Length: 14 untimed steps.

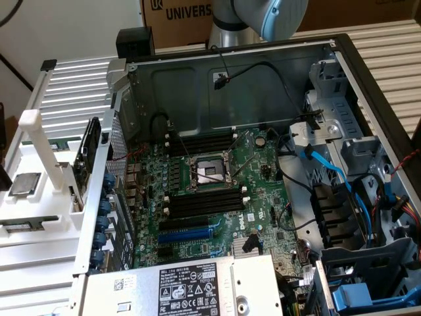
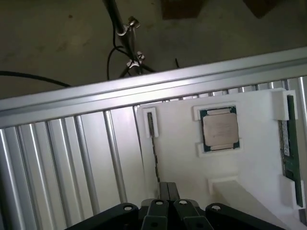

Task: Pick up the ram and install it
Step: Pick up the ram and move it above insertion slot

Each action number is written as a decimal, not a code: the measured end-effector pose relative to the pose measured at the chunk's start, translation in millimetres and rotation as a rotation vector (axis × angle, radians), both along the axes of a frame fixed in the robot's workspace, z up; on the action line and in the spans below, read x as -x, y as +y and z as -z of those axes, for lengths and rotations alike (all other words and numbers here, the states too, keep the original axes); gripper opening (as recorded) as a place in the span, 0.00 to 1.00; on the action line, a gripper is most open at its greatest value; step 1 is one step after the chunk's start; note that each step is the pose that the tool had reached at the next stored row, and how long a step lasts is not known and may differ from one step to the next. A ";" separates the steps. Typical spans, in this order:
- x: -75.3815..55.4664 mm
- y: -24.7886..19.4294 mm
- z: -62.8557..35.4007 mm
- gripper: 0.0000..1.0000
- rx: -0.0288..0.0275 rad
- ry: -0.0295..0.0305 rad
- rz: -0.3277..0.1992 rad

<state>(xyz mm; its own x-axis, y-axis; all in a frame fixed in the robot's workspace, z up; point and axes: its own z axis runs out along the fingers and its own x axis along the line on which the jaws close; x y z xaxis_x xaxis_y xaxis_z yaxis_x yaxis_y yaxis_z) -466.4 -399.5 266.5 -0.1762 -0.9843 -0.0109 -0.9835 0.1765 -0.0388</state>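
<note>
Ribbed aluminium table (image 1: 62, 76) runs under everything, with bare floor beyond its edge in the wrist view. On it lies an open computer case (image 1: 263, 72), side off, its green motherboard (image 1: 263, 164) facing up. The robot arm (image 1: 263, 16) rises behind the case. Beside the case, on the exterior view's left, sits a white holder (image 2: 177, 143).

Two banks of black memory slots (image 1: 204, 203) flank the processor socket, all of them empty as far as I can see. The ram (image 2: 290, 143) sits on edge in a groove along one side of the holder, just beside a loose processor chip (image 2: 219, 128). So nothing has been picked up.

The gripper (image 2: 168, 189) hangs over the holder, well apart from the ram, fingers pressed together and empty.

I'd worry about a descent with the fingers closed: they would strike the stick's thin top edge rather than straddle it. A crooked grip could tilt it, and the black cable (image 1: 160, 120) by the far slots looks ready to snag.
</note>
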 end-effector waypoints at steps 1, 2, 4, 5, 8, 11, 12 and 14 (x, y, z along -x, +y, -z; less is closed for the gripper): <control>0.2 -0.5 0.8 0.10 0.0000 0.0000 -0.004; 0.3 -0.9 2.2 0.10 -0.0002 -0.0003 -0.008; 0.3 -1.5 9.3 0.10 0.0001 0.0001 -0.036; 0.3 -1.6 13.1 0.10 0.0000 -0.0001 -0.048; 0.3 -2.0 18.4 0.10 0.0000 0.0000 -0.062; 0.3 -1.9 23.7 0.10 -0.0001 -0.0001 -0.072; 0.3 -1.9 24.5 0.10 -0.0001 -0.0001 -0.076; 0.3 -2.2 25.2 0.10 0.0000 0.0003 -0.082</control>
<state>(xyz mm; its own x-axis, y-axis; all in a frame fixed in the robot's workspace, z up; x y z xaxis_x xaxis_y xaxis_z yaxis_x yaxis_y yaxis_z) -466.7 -401.7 241.3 -0.0954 -0.9954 -0.0109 -0.9947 0.0958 -0.0385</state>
